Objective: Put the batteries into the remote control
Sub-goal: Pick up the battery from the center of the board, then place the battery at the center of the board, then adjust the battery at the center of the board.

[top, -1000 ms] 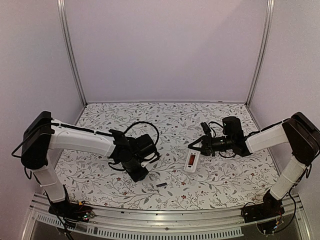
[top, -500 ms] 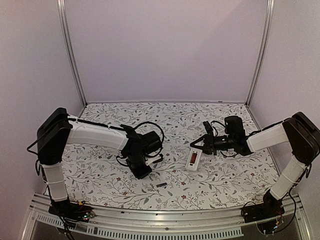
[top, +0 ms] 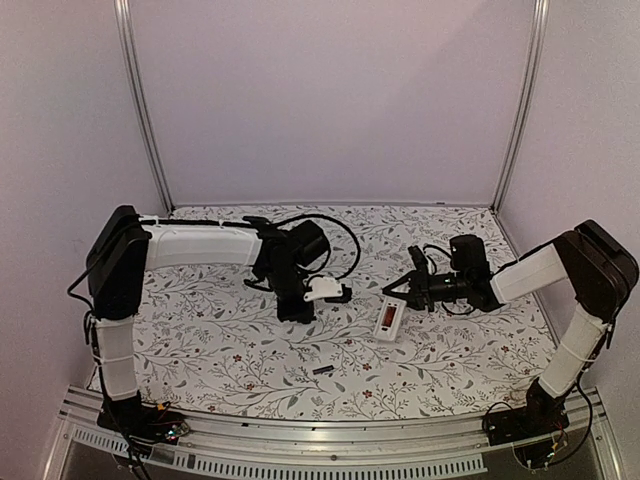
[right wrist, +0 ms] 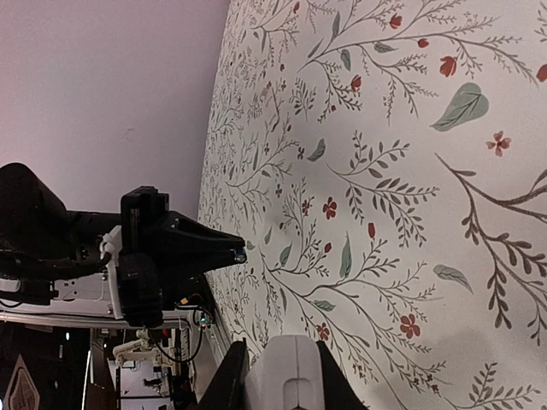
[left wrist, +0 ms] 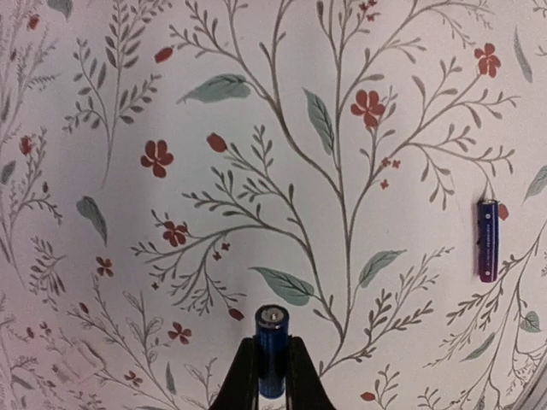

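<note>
My left gripper (top: 297, 312) is shut on the bright blue battery (left wrist: 272, 348), which stands upright between the fingers above the table, left of the remote. The dark battery (left wrist: 487, 239) lies loose on the cloth; in the top view it (top: 322, 369) is near the front edge. The white remote control (top: 386, 320) lies with its recessed bay up, showing a red patch. My right gripper (top: 397, 295) is shut on its far end. In the right wrist view the remote's end (right wrist: 286, 376) sits between the fingers, and the left gripper (right wrist: 232, 253) shows beyond it.
The table (top: 200, 340) is covered with a floral cloth. Pale walls and metal posts (top: 140, 110) close the back and sides. A metal rail (top: 300, 445) runs along the front edge by the arm bases.
My left arm has swung back and to the right, towards the remote, carrying the blue battery. The right gripper and the remote have barely moved.
</note>
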You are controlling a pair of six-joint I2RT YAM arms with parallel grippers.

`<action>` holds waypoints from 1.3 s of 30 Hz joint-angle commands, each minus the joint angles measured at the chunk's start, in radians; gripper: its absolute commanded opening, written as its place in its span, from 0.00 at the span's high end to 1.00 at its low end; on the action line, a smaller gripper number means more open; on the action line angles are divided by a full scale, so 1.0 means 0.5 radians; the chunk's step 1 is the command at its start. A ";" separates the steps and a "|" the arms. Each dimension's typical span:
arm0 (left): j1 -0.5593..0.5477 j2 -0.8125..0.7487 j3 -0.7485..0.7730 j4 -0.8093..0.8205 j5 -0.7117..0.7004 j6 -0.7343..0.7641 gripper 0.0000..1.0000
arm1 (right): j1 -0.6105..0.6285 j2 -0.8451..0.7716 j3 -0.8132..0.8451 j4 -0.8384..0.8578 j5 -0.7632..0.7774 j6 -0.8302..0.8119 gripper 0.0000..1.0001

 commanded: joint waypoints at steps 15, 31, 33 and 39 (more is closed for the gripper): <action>0.011 0.264 0.105 -0.068 -0.133 0.918 0.90 | -0.025 0.182 0.018 0.415 -0.088 0.255 1.00; -0.038 -0.336 -0.010 0.142 -0.287 0.356 0.34 | -0.024 0.284 0.196 0.406 -0.019 0.271 1.00; -0.056 -0.542 -0.168 0.350 -0.391 0.106 0.25 | -0.024 0.302 0.226 0.406 -0.012 0.275 1.00; -0.119 -1.115 -0.449 0.699 -0.808 -0.516 0.01 | -0.031 0.290 0.286 0.369 -0.023 0.265 1.00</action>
